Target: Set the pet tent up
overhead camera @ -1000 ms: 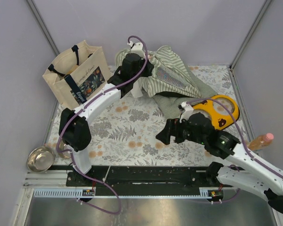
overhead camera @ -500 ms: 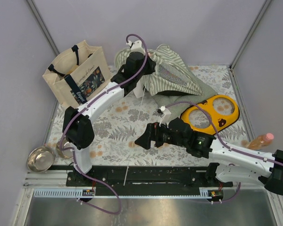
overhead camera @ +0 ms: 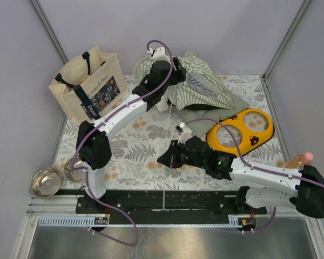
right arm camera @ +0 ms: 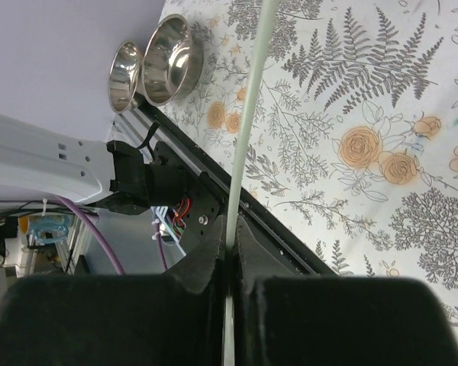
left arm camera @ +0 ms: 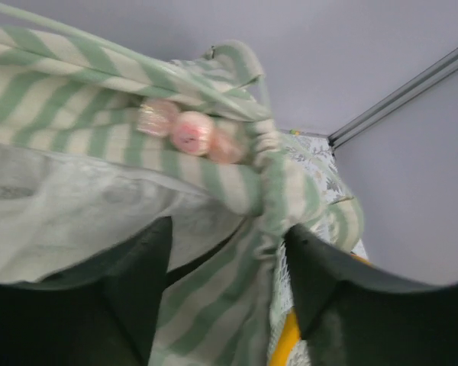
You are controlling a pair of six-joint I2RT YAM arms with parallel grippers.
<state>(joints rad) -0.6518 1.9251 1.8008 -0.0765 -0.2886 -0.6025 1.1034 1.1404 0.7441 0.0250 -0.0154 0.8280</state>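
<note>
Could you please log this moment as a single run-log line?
left end effector: open, pet tent fabric in the gap | right end effector: shut on tent pole | tent: slumped, not set up

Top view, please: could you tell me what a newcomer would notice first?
The striped tent is heaped at the back, the left end effector at its fabric. The right end effector is shut on a white pole above the floral cloth, near a yellow feeder.
</note>
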